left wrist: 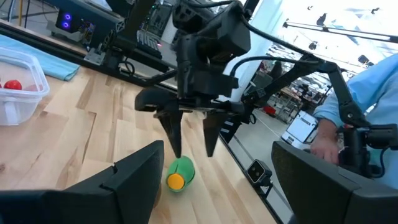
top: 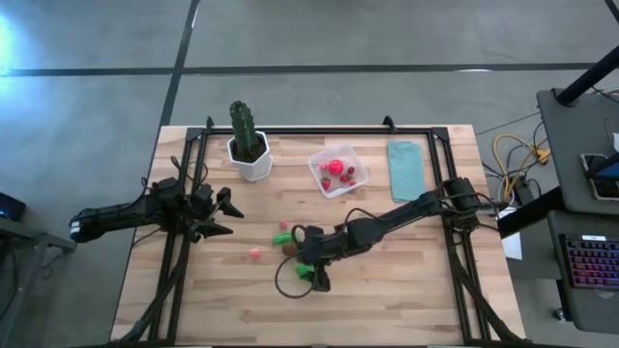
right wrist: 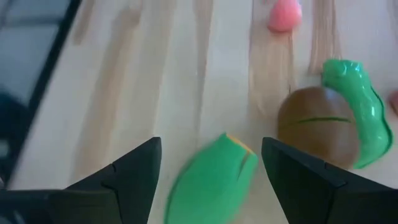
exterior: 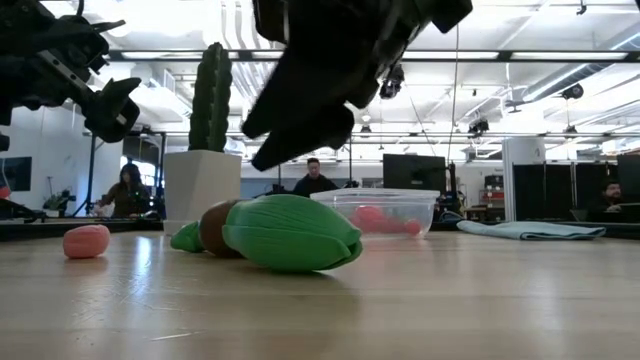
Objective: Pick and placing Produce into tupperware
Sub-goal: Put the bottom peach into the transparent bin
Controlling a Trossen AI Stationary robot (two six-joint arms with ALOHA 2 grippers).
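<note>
My right gripper (top: 315,278) is open and points down above a green oblong piece (right wrist: 210,183) with an orange end; its fingers are still well above the piece. The same gripper (left wrist: 191,151) and piece (left wrist: 180,173) also show in the left wrist view. A brown ball (right wrist: 318,127), a second green piece (right wrist: 356,99) and a pink piece (right wrist: 283,15) lie on the table close by. The clear tupperware (top: 338,170) holds red and pink pieces. My left gripper (top: 230,215) waits open at the table's left.
A tall cactus in a white pot (top: 248,145) stands at the far left of the table, and a light blue folded cloth (top: 406,169) lies to the right of the tupperware. A dark frame (top: 319,130) runs along the table's edges. People show in the room beyond.
</note>
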